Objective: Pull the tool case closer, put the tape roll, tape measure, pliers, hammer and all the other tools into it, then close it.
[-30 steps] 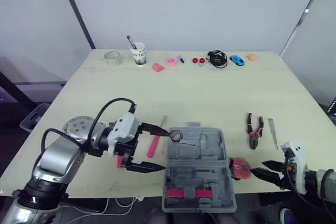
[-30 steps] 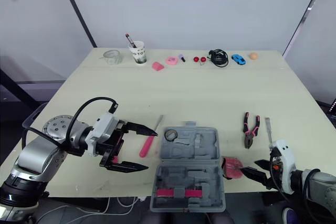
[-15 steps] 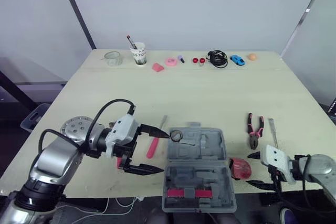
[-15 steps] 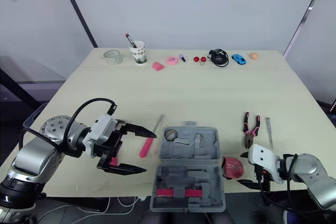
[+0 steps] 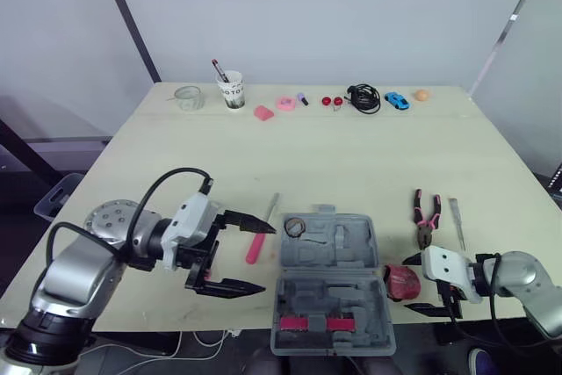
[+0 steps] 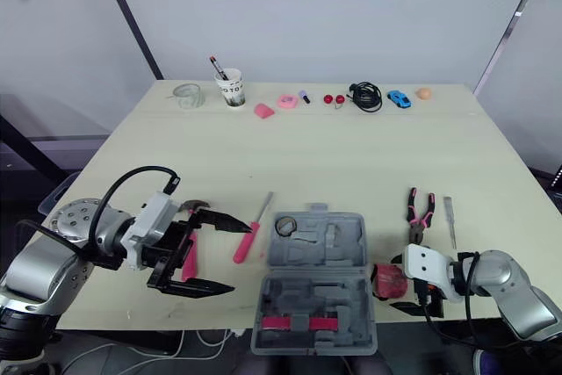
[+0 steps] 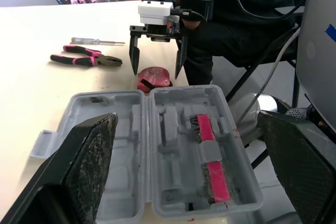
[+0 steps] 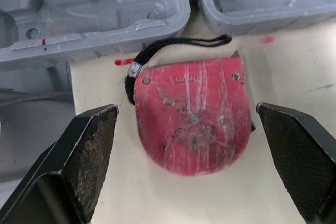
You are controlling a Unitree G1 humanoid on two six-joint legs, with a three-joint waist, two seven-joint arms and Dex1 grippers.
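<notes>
The tool case [image 5: 327,252] is matt grey moulded plastic; the tape measure [image 8: 191,121] is red plastic, scuffed and scratched; the worktop [image 5: 351,155] is smooth and matt.

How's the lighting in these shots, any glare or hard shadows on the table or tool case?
Left eye view: soft, even light on the table, no glare. Left wrist view: the tool case looks matte, gentle shading in its recesses. Right wrist view: no glare spots on the tape measure.

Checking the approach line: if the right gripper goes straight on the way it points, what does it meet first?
The red tape measure. It lies directly ahead of the right gripper, centred between the open fingers. The open tool case comes just behind it. How wide the gap to the tape measure is remains unclear.
</notes>
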